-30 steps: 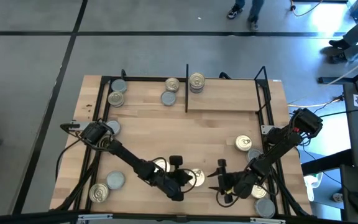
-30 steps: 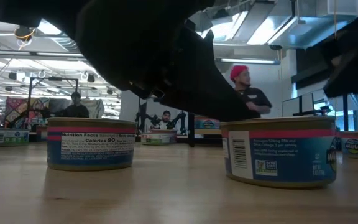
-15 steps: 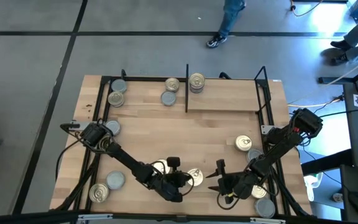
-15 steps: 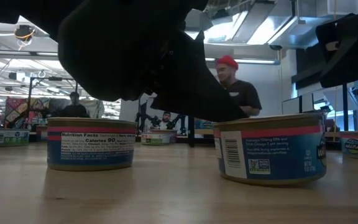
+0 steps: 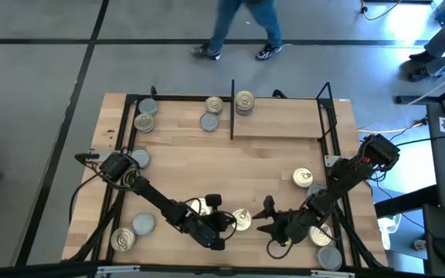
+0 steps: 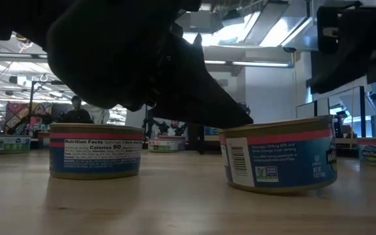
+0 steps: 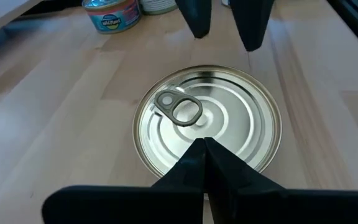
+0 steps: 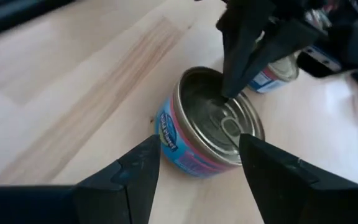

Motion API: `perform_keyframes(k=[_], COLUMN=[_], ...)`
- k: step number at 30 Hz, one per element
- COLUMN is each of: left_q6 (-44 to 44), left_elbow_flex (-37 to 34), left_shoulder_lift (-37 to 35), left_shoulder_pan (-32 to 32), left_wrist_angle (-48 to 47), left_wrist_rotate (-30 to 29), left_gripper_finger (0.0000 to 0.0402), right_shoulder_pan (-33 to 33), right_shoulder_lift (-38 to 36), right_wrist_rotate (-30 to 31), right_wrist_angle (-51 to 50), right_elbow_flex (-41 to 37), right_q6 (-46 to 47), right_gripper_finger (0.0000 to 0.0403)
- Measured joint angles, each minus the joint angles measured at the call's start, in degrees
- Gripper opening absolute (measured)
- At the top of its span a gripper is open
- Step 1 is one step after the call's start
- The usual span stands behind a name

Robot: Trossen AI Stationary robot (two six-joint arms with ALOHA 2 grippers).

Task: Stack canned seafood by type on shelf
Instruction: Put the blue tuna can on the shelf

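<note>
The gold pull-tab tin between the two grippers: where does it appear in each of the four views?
High view: the tin lies near the front edge, between the left gripper and the right gripper.
Low view: the tin is on the right, with its label facing the camera.
Left wrist view: the tin is at the centre.
Right wrist view: the tin is at the centre.
Shared landmark: its ring pull-tab.

Two dark jointed arms, black cabling, tapered matte-black claw fingers (image 8: 135, 177).
</note>
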Motion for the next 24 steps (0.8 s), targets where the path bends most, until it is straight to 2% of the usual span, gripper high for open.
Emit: perform_keyframes(k=[9,18,24], left_q6=[0.28,-0.46,-3.35], left_elbow_flex=[-0.01,0.0,-1.72], left_shoulder_lift=[0.0,0.0,-0.15], left_shoulder_pan=[0.0,0.0,-0.34], left_wrist_angle=[-0.2,-0.65,0.38], left_wrist_rotate=[0.16,0.12,-1.38], left_gripper_finger=[0.0002,0.0002,0.0005], right_shoulder_pan=[0.0,0.0,-0.02], right_shoulder_lift=[4.78,7.73,8.62], right_wrist_rotate=[2.77,3.58,4.06], right_wrist_angle=[4.62,3.75,3.39], right_elbow_flex=[0.23,2.31,2.6], right_q6=[-14.53,-20.25,-19.9], right_gripper_finger=[0.0221,0.0221,0.0221])
